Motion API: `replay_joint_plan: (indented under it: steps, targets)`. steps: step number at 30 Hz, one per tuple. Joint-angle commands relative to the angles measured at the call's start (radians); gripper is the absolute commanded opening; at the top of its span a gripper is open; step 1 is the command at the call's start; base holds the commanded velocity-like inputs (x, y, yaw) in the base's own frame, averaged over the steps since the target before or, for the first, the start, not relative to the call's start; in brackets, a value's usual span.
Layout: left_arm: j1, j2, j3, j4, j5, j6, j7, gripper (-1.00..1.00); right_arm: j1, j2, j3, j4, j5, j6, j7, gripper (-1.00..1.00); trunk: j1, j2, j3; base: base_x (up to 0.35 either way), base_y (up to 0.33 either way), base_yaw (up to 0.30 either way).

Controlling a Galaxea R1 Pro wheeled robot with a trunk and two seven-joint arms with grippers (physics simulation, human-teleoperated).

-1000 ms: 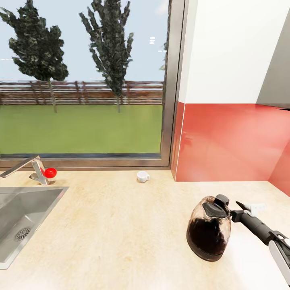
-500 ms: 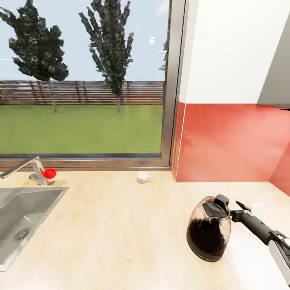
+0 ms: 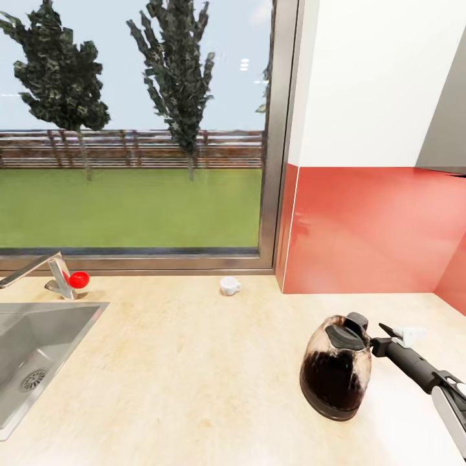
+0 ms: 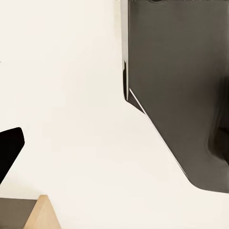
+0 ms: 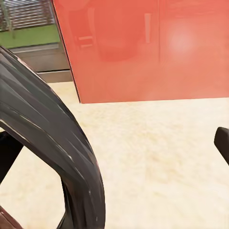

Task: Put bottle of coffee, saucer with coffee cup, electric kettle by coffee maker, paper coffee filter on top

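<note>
One sink (image 3: 39, 349) at the counter's (image 3: 181, 362) left edge, one tap (image 3: 45, 272) with one red knob (image 3: 79, 279) behind it at the back edge. One white cup (image 3: 228, 285) upright at the back edge below the window (image 3: 129, 129), just left of the corner where the red backsplash (image 3: 369, 230) steps forward; well apart from everything else. One kettle (image 3: 336, 369) toward the right front of the counter, standing upright: rounded clear body, dark liquid filling the lower part, black lid and base, black handle on its right side. Right of that, one right gripper (image 3: 393, 339) reaching in from the right edge, black forearm sloping up and leftward, white link at the frame's corner; fingers at the kettle's handle. In the right wrist view, handle (image 5: 57, 143) as a thick dark arc close to the lens, one dark finger (image 5: 222, 143) apart from it on the far side, so spread rather than clamped. Left gripper's (image 4: 7, 157) state: cannot tell, just one dark fingertip against a pale surface and a dark panel (image 4: 181, 86).
</note>
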Motion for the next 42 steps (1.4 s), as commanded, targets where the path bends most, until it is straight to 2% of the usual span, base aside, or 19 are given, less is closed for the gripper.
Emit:
replay_joint_plan:
  steps: [1, 4, 5, 27, 35, 38, 42]
  targets:
    - [0.000, 0.000, -0.008, -0.003, 0.010, 0.006, 0.003, 1.00, -0.001, 0.000, -0.001, 0.001, -0.006, 0.000, 0.005, 1.00, 0.001, -0.002, -0.002, 0.000, 0.000, 0.000]
    - [0.000, 0.000, -0.008, -0.002, 0.010, 0.006, 0.003, 1.00, -0.001, 0.000, -0.001, 0.001, -0.006, 0.000, 0.005, 1.00, 0.001, -0.002, -0.002, 0.000, 0.000, 0.000]
    - [0.000, 0.000, -0.008, -0.003, 0.010, 0.006, 0.003, 1.00, -0.001, 0.000, -0.001, 0.001, -0.006, 0.000, 0.005, -1.00, 0.001, -0.002, -0.002, 0.000, 0.000, 0.000]
    - [0.000, 0.000, -0.010, -0.002, 0.010, 0.006, 0.002, 1.00, -0.001, 0.000, -0.001, -0.022, -0.006, 0.000, 0.007, -1.00, 0.001, -0.002, -0.002, 0.000, 0.000, 0.000]
    - [0.000, 0.001, -0.011, -0.001, 0.010, 0.006, 0.002, 1.00, -0.001, 0.005, 0.000, -0.149, -0.007, 0.011, 0.001, -1.00, 0.001, -0.002, -0.002, 0.000, 0.000, 0.000]
    - [0.002, 0.002, -0.011, 0.003, 0.010, 0.006, 0.001, 1.00, -0.001, 0.036, 0.001, -0.228, -0.006, 0.053, -0.002, -1.00, 0.001, -0.002, -0.002, 0.000, 0.000, 0.000]
    - [0.003, 0.004, -0.011, 0.032, 0.010, 0.005, -0.001, 1.00, -0.001, 0.086, 0.002, -0.362, -0.005, 0.209, -0.058, -1.00, 0.001, -0.002, -0.002, 0.000, 0.000, 0.000]
